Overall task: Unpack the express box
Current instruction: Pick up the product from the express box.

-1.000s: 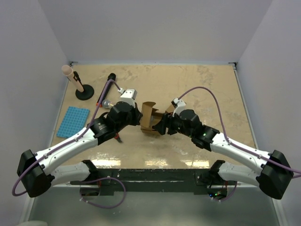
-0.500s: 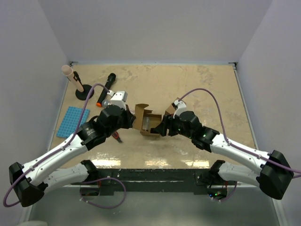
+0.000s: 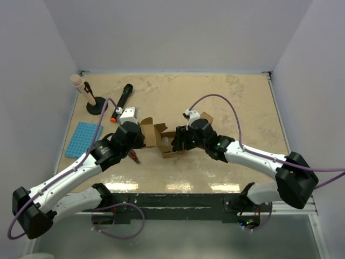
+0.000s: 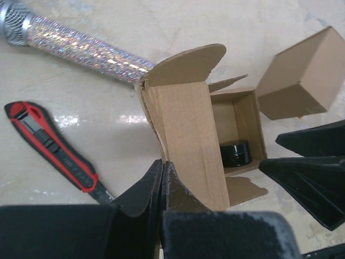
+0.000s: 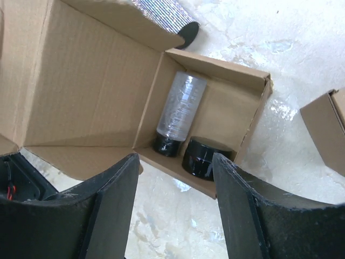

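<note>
The brown cardboard express box [image 3: 166,142] stands upright in the middle of the table with its flaps spread. In the left wrist view my left gripper [image 4: 163,168] is shut on the edge of the box's long flap [image 4: 186,135]. Inside the box [image 5: 215,81] lie a clear bottle [image 5: 181,106] with a black cap and a black jar [image 5: 206,156]. My right gripper [image 5: 175,164] is open just in front of the box's mouth, its fingers [image 5: 116,189] apart from the box and holding nothing. From above, the right gripper [image 3: 180,143] is at the box's right side.
A red box cutter [image 4: 51,145] and a glittery microphone [image 4: 81,46] lie left of the box. A smaller closed carton [image 4: 302,81] sits to the right. Far left are a blue mat [image 3: 83,139], a black stand [image 3: 97,107] and a black flashlight [image 3: 124,96].
My left gripper has drawn back to the left with the flap, folding it open. The right gripper followed to the box's mouth, its jaws narrowing slightly.
</note>
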